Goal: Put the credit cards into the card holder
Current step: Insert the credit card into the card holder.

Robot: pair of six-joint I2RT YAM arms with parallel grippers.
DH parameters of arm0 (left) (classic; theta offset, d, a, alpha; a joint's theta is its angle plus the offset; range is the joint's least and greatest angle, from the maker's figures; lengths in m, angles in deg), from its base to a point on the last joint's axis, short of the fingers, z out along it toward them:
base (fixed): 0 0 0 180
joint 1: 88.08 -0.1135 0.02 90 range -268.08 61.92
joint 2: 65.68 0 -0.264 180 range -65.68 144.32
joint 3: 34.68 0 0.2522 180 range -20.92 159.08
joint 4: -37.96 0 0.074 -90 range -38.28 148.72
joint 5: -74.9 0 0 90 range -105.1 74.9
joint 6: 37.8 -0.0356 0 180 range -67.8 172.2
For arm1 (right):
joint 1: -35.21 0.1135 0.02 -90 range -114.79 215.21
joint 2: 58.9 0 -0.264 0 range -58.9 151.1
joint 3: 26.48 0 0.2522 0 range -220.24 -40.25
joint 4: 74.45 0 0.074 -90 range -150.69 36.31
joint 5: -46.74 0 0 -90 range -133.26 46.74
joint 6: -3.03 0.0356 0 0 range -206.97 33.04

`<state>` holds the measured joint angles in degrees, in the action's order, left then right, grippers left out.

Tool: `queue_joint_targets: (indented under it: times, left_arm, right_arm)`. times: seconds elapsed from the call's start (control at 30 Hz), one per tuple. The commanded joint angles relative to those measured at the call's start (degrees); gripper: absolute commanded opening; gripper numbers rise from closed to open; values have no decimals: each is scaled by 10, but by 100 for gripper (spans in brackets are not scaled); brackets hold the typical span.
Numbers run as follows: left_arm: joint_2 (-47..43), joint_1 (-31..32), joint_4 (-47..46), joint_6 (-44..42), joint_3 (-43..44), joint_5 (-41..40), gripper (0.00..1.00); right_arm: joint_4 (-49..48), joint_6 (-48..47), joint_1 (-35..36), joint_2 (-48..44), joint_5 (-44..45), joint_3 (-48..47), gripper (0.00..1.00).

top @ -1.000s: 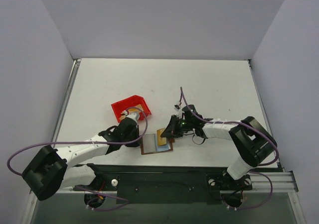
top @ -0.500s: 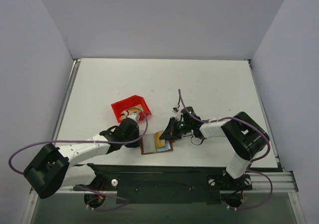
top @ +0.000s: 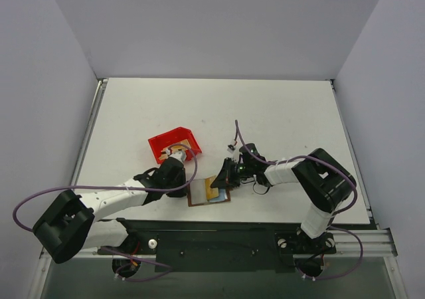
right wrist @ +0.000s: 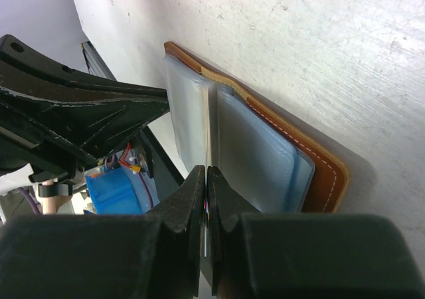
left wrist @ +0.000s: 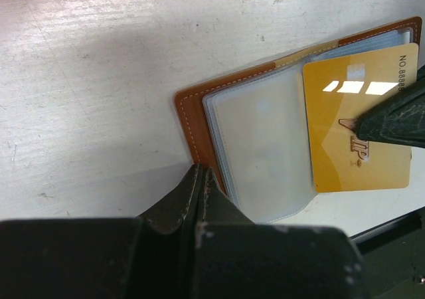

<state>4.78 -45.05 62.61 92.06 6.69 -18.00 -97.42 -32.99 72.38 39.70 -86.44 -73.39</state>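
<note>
The card holder (top: pixel 199 195) lies open near the table's front edge, brown with clear pale-blue pocket panels; it also shows in the left wrist view (left wrist: pixel 259 146) and the right wrist view (right wrist: pixel 265 159). My right gripper (top: pixel 223 177) is shut on a gold credit card (left wrist: pixel 352 139) and holds it over the holder's right half. In the right wrist view (right wrist: pixel 208 179) the card is edge-on between the pads, against the pocket panels. My left gripper (left wrist: pixel 201 174) is shut, with its tips on the holder's brown left edge. More gold-tan cards lie in the red bin (top: pixel 174 143).
The red bin stands just behind my left gripper (top: pixel 179 178). The table's front edge and the black mounting rail (top: pixel 219 236) run close below the holder. My left arm (right wrist: pixel 73 113) shows dark at the left of the right wrist view.
My right gripper has carried the gold card a little down and left, further over the open holder. My left gripper has stayed at the holder's left edge.
</note>
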Motion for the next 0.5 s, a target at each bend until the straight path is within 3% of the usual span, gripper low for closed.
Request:
queue_joint_targets:
  times: [0.0, 0.47]
  left_arm:
    - [8, -3, -13, 3, -1, 6, 0]
    - [10, -1, -17, 3, -1, 8, 0]
  right_arm:
    - [-24, -7, 6, 9, -16, 0, 0]
    - [-35, -2, 19, 19, -16, -5, 0]
